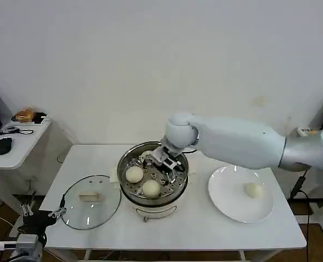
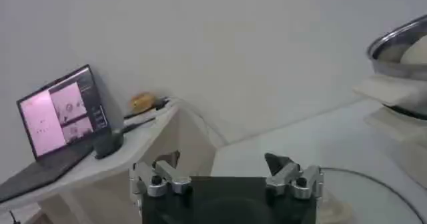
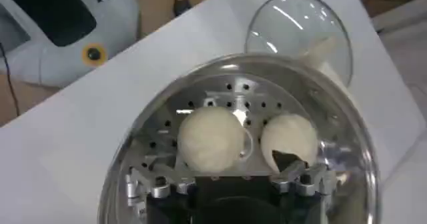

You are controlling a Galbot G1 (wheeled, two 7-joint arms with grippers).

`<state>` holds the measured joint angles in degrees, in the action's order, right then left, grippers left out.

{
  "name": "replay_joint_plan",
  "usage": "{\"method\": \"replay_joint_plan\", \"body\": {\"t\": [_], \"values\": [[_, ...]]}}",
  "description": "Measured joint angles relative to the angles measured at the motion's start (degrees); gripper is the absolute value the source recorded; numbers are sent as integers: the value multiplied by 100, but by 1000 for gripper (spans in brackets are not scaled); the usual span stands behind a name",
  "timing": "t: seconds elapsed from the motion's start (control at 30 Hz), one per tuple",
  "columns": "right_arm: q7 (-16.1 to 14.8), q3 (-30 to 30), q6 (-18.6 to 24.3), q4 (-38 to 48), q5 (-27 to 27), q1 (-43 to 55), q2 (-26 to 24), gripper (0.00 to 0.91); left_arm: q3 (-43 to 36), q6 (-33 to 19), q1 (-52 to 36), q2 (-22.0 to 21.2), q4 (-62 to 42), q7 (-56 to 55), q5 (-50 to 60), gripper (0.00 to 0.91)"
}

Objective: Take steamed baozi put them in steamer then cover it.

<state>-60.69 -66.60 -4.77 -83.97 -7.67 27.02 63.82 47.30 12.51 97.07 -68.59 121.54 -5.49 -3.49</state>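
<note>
The table (image 1: 205, 229) carries the steamer (image 1: 129, 185), with the lid (image 1: 90, 210) to its left and a plate (image 1: 227, 196) to its right. The right gripper (image 1: 169, 162) hangs inside the steamer, jaws spread and empty. The left gripper (image 2: 227, 179) waits open by the lid. Three buns (image 1: 134, 174) sit in the basket and one bun (image 1: 253, 190) on the plate; they look soft and light, best held gently round the sides.

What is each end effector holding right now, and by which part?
Nothing. The right end effector is open at the steamer, with no baozi between its fingers; the left end effector is open and empty by the cover.
</note>
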Motion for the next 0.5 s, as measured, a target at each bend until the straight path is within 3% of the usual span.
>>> {"method": "replay_joint_plan", "body": {"t": [0.23,0.5], "values": [[192,216,-361,-2,-243,118,-557,907,-33,-16,-35,67,-35,7,-49,907],[368,317,-851,-239,-527,44,-1670,907,-159,-9,-129,154,-49,7,-45,907]]}}
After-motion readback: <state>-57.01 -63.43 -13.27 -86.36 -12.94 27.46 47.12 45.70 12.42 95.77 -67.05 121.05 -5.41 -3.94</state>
